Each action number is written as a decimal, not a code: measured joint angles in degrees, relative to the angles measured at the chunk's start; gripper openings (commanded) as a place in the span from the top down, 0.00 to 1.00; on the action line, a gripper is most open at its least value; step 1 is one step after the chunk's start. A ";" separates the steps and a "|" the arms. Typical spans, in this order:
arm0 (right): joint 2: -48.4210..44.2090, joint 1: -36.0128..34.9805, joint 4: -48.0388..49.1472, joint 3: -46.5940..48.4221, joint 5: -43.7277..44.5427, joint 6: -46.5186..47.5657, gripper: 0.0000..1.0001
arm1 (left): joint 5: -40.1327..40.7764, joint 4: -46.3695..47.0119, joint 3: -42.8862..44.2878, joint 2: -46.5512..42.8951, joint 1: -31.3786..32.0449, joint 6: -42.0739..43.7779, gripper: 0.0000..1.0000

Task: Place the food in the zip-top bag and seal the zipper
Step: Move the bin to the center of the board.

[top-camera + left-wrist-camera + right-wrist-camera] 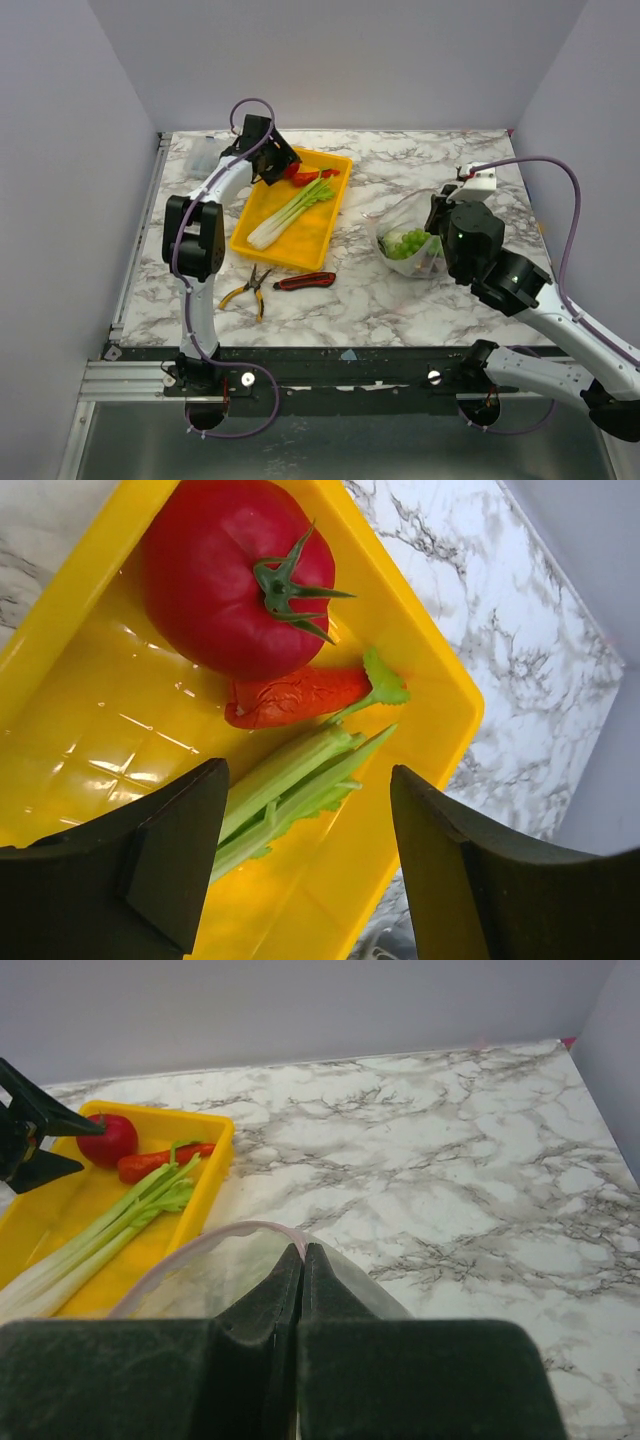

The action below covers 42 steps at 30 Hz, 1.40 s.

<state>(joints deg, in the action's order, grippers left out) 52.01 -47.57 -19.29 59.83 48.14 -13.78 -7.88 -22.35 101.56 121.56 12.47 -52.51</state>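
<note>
The right hand (pixel 302 1258) was pinched together on the zip-top bag (pixel 190 1275) rim, likely keeping its mouth open on the counter (pixel 450 1160). The left hand (pixel 308 810), fingers apart, hovered over the tomato (pixel 230 575), carrot (pixel 300 695) and celery (pixel 290 775) in the yellow tray (pixel 60 740), seemingly choosing one.

A red tomato (pixel 235 575) is seen in the far left corner of the yellow tray (pixel 335 215). An orange carrot (pixel 300 695) is set just beside it, and a white-green celery bunch (pixel 290 212) is laid lengthwise along the tray's middle. The clear zip-top bag (pixel 400 225) is stood near the right edge of the tabletop (pixel 420 170), green grapes (pixel 408 242) inside, its pink zipper (pixel 245 1225) arched open.
</note>
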 measured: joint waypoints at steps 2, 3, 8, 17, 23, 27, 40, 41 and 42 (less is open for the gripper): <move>0.00 0.00 0.07 0.02 0.00 0.20 1.00 | 0.31 1.99 -1.40 0.13 0.35 -3.72 0.34; 0.00 0.00 0.13 0.02 0.00 0.33 1.00 | 0.63 2.75 -1.95 0.26 0.52 -4.94 0.34; 0.00 0.00 0.26 0.02 0.00 0.76 1.00 | 2.08 5.92 -2.99 2.10 1.16 -11.41 0.34; 0.00 0.00 0.31 0.11 -0.02 1.97 1.00 | 5.68 10.32 -7.91 3.56 1.86 -18.29 0.34; 0.07 0.00 0.28 0.94 -0.02 2.89 1.00 | 9.20 11.34 -6.25 4.02 2.78 -20.31 0.34; 0.07 0.00 0.37 1.99 -0.02 3.52 0.99 | 11.37 12.85 -7.50 4.02 3.65 -21.05 0.31; -1.55 0.00 2.16 1.92 -0.63 5.27 1.00 | 0.46 10.69 -10.75 2.29 6.27 -6.80 0.22; -1.99 0.00 2.29 1.92 -0.70 5.25 1.00 | -0.59 10.43 -10.82 2.19 6.60 -6.23 0.22; -2.51 0.00 2.45 1.92 -0.76 5.25 1.00 | -1.64 10.34 -11.23 2.08 6.99 -5.75 0.22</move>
<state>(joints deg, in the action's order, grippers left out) 49.50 -47.57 -16.84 61.76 47.37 -8.54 -9.52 -12.01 90.32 123.63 19.46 -58.26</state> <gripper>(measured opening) 0.006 0.776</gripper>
